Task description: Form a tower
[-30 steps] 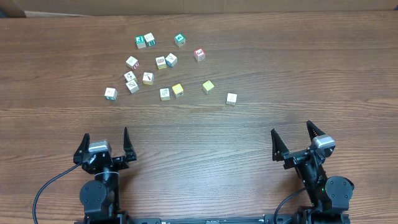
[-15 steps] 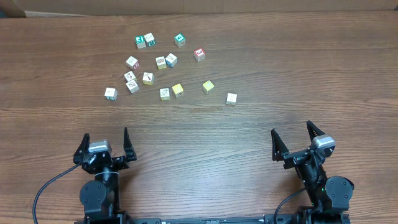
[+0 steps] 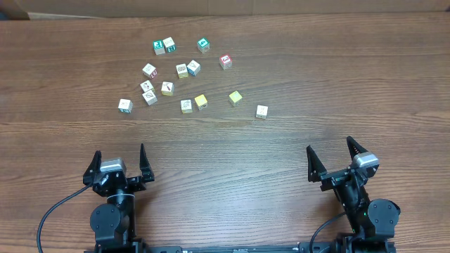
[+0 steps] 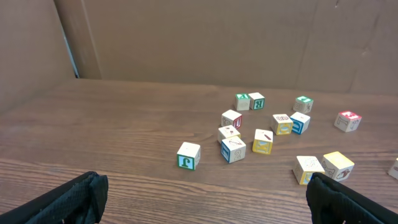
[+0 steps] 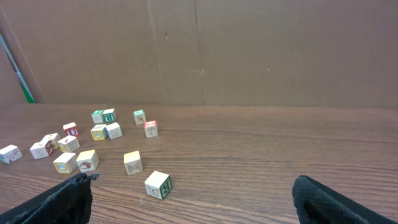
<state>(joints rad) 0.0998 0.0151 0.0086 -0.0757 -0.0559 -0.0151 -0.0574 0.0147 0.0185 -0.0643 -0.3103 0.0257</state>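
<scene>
The brown wooden worktop [image 3: 281, 147] fills almost the whole overhead view, and a wall of plain cardboard [image 5: 249, 50] stands behind its far edge. At the near edge the two arms sit low and well apart from everything else. The left tool [image 3: 119, 151] has its fingers spread wide with nothing between them, and the right tool [image 3: 330, 145] is also wide and holds nothing. The cubes [image 3: 183, 70] lie scattered on the far half of the worktop, more to the left side. Each one rests alone on the wood and none sits on another, so the tower is not yet begun. Two green-faced cubes [image 3: 164, 46] touch each other at the far left of the group. A red-faced cube [image 3: 225, 61] lies more to the right, two yellow cubes [image 3: 201, 101] and [image 3: 235, 98] are nearer to the arms, and one pale cube [image 3: 261, 111] lies rightmost.
</scene>
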